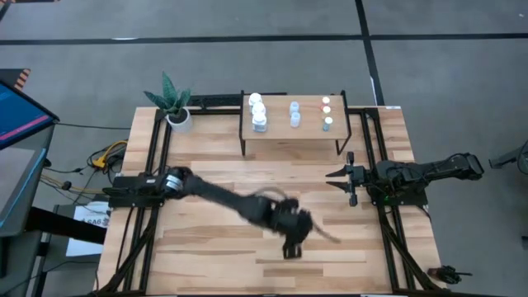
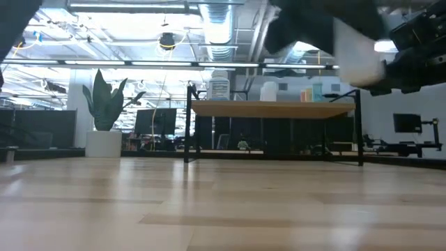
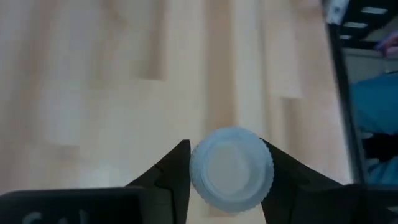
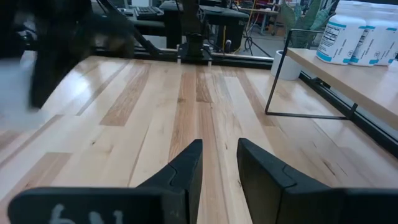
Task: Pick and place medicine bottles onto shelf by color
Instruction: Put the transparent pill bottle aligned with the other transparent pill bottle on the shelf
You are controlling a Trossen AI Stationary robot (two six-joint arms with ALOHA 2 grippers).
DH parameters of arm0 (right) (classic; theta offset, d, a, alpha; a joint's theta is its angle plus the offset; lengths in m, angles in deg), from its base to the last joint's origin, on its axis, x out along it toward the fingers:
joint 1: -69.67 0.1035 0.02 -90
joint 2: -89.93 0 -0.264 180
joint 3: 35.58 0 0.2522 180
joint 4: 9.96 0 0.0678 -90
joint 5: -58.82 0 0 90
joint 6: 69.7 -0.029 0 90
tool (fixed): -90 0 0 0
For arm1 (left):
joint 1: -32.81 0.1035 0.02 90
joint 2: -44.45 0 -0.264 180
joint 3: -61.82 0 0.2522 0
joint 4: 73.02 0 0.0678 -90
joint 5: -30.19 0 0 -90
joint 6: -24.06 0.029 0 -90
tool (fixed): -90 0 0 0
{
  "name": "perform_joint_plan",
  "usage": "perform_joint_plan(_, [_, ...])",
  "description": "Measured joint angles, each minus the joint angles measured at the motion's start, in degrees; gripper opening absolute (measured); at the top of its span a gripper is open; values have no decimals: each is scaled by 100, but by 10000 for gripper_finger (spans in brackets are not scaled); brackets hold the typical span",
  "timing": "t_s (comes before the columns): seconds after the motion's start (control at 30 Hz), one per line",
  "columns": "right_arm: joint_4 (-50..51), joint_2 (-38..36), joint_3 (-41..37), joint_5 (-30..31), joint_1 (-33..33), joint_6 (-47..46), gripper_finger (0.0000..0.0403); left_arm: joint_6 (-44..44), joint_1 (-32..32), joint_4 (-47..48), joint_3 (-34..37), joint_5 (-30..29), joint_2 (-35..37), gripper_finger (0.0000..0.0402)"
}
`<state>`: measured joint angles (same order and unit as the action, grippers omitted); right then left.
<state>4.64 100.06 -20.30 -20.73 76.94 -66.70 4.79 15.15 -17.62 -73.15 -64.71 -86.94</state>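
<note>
The small light-wood shelf on thin black metal legs [image 1: 293, 132] stands at the far edge of the wooden plank tabletop [image 1: 206, 165]. To the left of the shelf sits a white pot with a green spiky plant [image 1: 175, 106].

On the shelf, going left to right, stands a group of larger white medicine bottles with blue-printed labels [image 1: 257, 111], then the pale bluish translucent bottles [image 1: 294, 114], then the smallest bottles with coloured bodies and white caps [image 1: 327, 112].

Well in front of the shelf, over the middle of the near half of the table, the left gripper [image 3: 227, 177] hangs at the end of its dark arm reaching in from the left. Its two fingers press on either side of a pale bluish bottle with a ribbed round cap [image 3: 231, 168], which it holds above the planks.

To the right of the shelf and slightly nearer, the right gripper [image 1: 340, 182] waits above the table, pointing toward the centre. Its dark fingers [image 4: 180, 171] stand a little apart with nothing between them.
</note>
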Motion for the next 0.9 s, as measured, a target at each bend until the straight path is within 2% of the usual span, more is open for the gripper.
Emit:
perform_joint_plan(0.1, [0, 0, 0, 0, 1, 0, 123, 363, 451, 951, -809, -56, 4, 125])
perform_joint_plan(0.2, [0, -2, 0, -2, 2, 0, 123, 588, 954, 1363, -1392, -197, 19, 124])
perform_joint_plan(0.53, [0, 0, 0, -4, 0, 0, 123, 773, 2431, 1193, -1314, 119, 133, 120])
perform_joint_plan(0.9, [0, -2, 0, -4, 2, 0, 123, 879, 3009, 1184, -1305, 127, 86, 120])
